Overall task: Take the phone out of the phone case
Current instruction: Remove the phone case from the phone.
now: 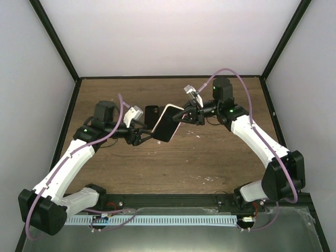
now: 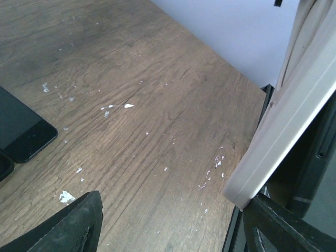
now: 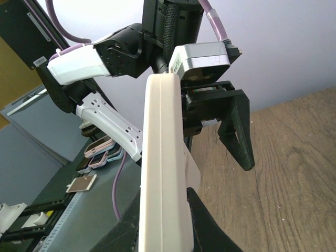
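Both arms reach inward with elbows bowed out, and their wrists meet above the middle of the table. The right gripper is clamped on the upper end of the cream phone case, held tilted in the air. The left gripper is spread wide, one finger at the case's lower corner. Two dark phones or cases lie flat on the table just behind the case.

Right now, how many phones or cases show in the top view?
3: a cream phone case held above the table in the right gripper, and two dark phones or cases lying behind it. Others may be hidden.
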`<move>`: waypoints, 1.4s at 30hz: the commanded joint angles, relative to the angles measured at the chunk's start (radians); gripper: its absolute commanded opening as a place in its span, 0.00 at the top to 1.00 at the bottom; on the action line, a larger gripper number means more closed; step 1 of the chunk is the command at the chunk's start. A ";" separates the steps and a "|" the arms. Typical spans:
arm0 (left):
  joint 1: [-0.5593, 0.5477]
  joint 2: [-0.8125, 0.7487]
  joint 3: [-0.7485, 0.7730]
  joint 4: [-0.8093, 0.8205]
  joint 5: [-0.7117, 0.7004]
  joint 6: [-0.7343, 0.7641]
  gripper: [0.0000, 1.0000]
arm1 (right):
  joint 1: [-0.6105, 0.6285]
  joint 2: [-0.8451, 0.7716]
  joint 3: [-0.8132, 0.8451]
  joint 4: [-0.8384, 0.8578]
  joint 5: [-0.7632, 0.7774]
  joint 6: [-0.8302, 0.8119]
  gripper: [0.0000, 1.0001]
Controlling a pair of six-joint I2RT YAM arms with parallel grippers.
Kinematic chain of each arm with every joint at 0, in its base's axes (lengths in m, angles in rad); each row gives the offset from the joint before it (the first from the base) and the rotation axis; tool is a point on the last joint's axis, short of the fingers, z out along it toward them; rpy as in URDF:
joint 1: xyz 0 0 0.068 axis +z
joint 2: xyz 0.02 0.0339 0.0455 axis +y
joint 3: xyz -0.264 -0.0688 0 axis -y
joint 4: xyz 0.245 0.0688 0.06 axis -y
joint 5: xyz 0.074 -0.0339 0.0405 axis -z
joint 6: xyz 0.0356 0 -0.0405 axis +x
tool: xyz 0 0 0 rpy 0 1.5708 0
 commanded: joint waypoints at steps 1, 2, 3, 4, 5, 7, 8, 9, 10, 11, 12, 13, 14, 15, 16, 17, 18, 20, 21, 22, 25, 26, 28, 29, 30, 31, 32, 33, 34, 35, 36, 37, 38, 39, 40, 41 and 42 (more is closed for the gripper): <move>0.007 0.017 0.009 0.007 -0.032 0.003 0.29 | 0.043 -0.023 0.044 -0.053 -0.270 -0.056 0.99; 0.007 0.018 0.011 0.007 -0.024 0.006 0.30 | 0.048 -0.023 0.047 -0.080 -0.268 -0.086 0.99; 0.007 0.021 0.015 0.004 -0.016 0.008 0.31 | 0.054 -0.022 0.049 -0.109 -0.267 -0.113 0.99; 0.007 0.023 0.021 0.000 -0.009 0.011 0.32 | 0.059 -0.021 0.049 -0.130 -0.263 -0.133 0.99; 0.007 0.026 0.026 -0.003 -0.001 0.013 0.34 | 0.063 -0.021 0.048 -0.145 -0.260 -0.151 0.99; 0.007 0.032 0.036 -0.009 0.011 0.017 0.36 | 0.068 -0.016 0.046 -0.170 -0.255 -0.172 0.99; 0.007 0.035 0.040 -0.010 0.014 0.017 0.37 | 0.071 -0.013 0.047 -0.183 -0.251 -0.188 0.99; 0.007 0.038 0.043 -0.010 0.016 0.018 0.38 | 0.076 -0.010 0.049 -0.205 -0.245 -0.208 0.99; 0.007 0.040 0.047 -0.011 0.017 0.020 0.40 | 0.081 -0.008 0.051 -0.225 -0.235 -0.234 0.99; 0.007 0.040 0.051 -0.010 0.018 0.022 0.41 | 0.087 -0.006 0.051 -0.243 -0.224 -0.256 0.99; 0.007 0.042 0.054 -0.009 0.019 0.022 0.42 | 0.095 -0.004 0.048 -0.257 -0.215 -0.272 0.99; 0.007 0.042 0.057 -0.007 0.020 0.021 0.43 | 0.101 -0.001 0.045 -0.260 -0.209 -0.280 0.99; 0.007 0.042 0.061 -0.004 0.024 0.021 0.44 | 0.108 0.002 0.040 -0.261 -0.205 -0.281 0.99; 0.005 0.043 0.065 0.000 0.030 0.022 0.45 | 0.114 0.007 0.038 -0.262 -0.204 -0.283 0.99; 0.004 0.044 0.072 0.002 0.036 0.030 0.45 | 0.119 0.013 0.036 -0.262 -0.202 -0.284 0.99; 0.003 0.046 0.082 0.001 0.041 0.040 0.45 | 0.125 0.020 0.036 -0.262 -0.201 -0.284 0.99; 0.002 0.048 0.093 0.004 0.045 0.044 0.46 | 0.131 0.026 0.038 -0.261 -0.199 -0.284 0.99; 0.002 0.052 0.116 0.018 0.059 0.046 0.47 | 0.148 0.040 0.044 -0.261 -0.192 -0.284 0.99; 0.001 0.056 0.125 0.023 0.071 0.046 0.48 | 0.157 0.046 0.048 -0.261 -0.191 -0.284 0.99; 0.000 0.060 0.133 0.028 0.081 0.045 0.49 | 0.166 0.053 0.053 -0.261 -0.187 -0.284 0.99; -0.014 0.072 0.153 0.034 0.082 0.057 0.51 | 0.190 0.068 0.067 -0.253 -0.179 -0.274 0.99; -0.021 0.073 0.157 0.037 0.078 0.061 0.52 | 0.196 0.071 0.069 -0.240 -0.176 -0.261 0.99; -0.038 0.076 0.159 0.046 0.070 0.071 0.54 | 0.205 0.077 0.067 -0.197 -0.170 -0.222 0.99; -0.047 0.079 0.160 0.047 0.072 0.074 0.55 | 0.208 0.079 0.066 -0.175 -0.170 -0.204 0.99; -0.060 0.081 0.160 0.047 0.079 0.080 0.56 | 0.210 0.082 0.067 -0.157 -0.171 -0.190 0.99; -0.070 0.083 0.160 0.047 0.086 0.083 0.57 | 0.215 0.087 0.071 -0.144 -0.171 -0.182 0.99; -0.076 0.085 0.160 0.048 0.092 0.083 0.57 | 0.221 0.092 0.075 -0.140 -0.170 -0.177 0.99; -0.081 0.089 0.162 0.050 0.098 0.082 0.58 | 0.228 0.097 0.079 -0.141 -0.169 -0.177 0.99; -0.083 0.090 0.162 0.052 0.105 0.081 0.59 | 0.235 0.100 0.082 -0.141 -0.168 -0.177 0.99; -0.085 0.095 0.163 0.053 0.111 0.079 0.59 | 0.244 0.105 0.085 -0.140 -0.166 -0.177 0.99; -0.085 0.097 0.164 0.057 0.117 0.075 0.60 | 0.252 0.108 0.087 -0.140 -0.163 -0.177 0.99; -0.085 0.098 0.165 0.061 0.124 0.071 0.61 | 0.259 0.112 0.090 -0.138 -0.162 -0.177 0.99; -0.085 0.101 0.165 0.065 0.133 0.067 0.62 | 0.265 0.117 0.094 -0.136 -0.160 -0.178 0.99; -0.085 0.102 0.166 0.066 0.142 0.064 0.63 | 0.268 0.123 0.100 -0.135 -0.158 -0.176 0.99; -0.085 0.103 0.169 0.066 0.152 0.062 0.64 | 0.269 0.130 0.107 -0.136 -0.158 -0.173 0.99; -0.085 0.105 0.171 0.066 0.165 0.058 0.65 | 0.269 0.137 0.116 -0.136 -0.158 -0.170 0.99; -0.085 0.105 0.172 0.065 0.184 0.055 0.67 | 0.269 0.145 0.125 -0.137 -0.158 -0.168 0.99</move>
